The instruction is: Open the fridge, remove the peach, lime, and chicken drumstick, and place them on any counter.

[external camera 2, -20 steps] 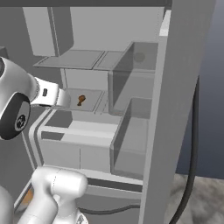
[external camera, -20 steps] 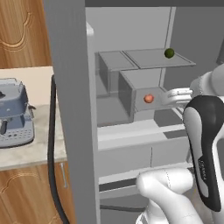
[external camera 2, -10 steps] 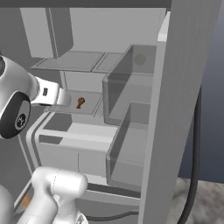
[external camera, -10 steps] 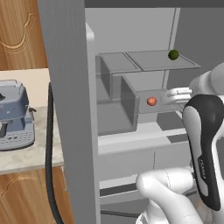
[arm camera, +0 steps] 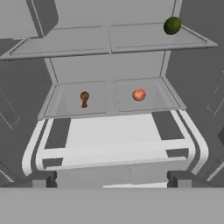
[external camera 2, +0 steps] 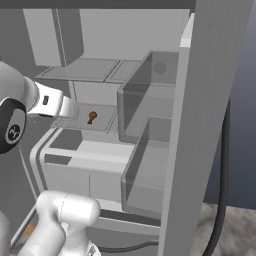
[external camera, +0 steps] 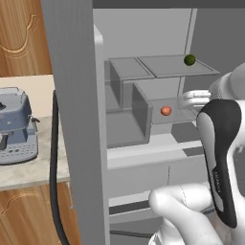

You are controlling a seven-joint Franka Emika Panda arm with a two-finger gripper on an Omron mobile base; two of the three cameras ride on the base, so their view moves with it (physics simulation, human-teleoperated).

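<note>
Your gripper (arm camera: 112, 177) is spread wide, empty, facing the open fridge (arm camera: 109, 131). You see the peach (arm camera: 138, 94) beside the chicken drumstick (arm camera: 84, 98); the lime (arm camera: 172, 25) sits one shelf up.

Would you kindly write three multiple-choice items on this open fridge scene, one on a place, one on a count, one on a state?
1. Where is the small dark green lime?
A. upper glass shelf
B. lower shelf
C. stone counter

2. How many food items lie on the lower glass shelf?
A. one
B. two
C. three

3. How is the two-finger gripper?
A. shut on the lime
B. open, holding nothing
C. shut on the peach

Answers: 1 A, it sits at that shelf's right end. 2 B, the brown chicken drumstick and the orange-red peach. 3 B, its tips stand wide apart, short of the shelves.
</note>
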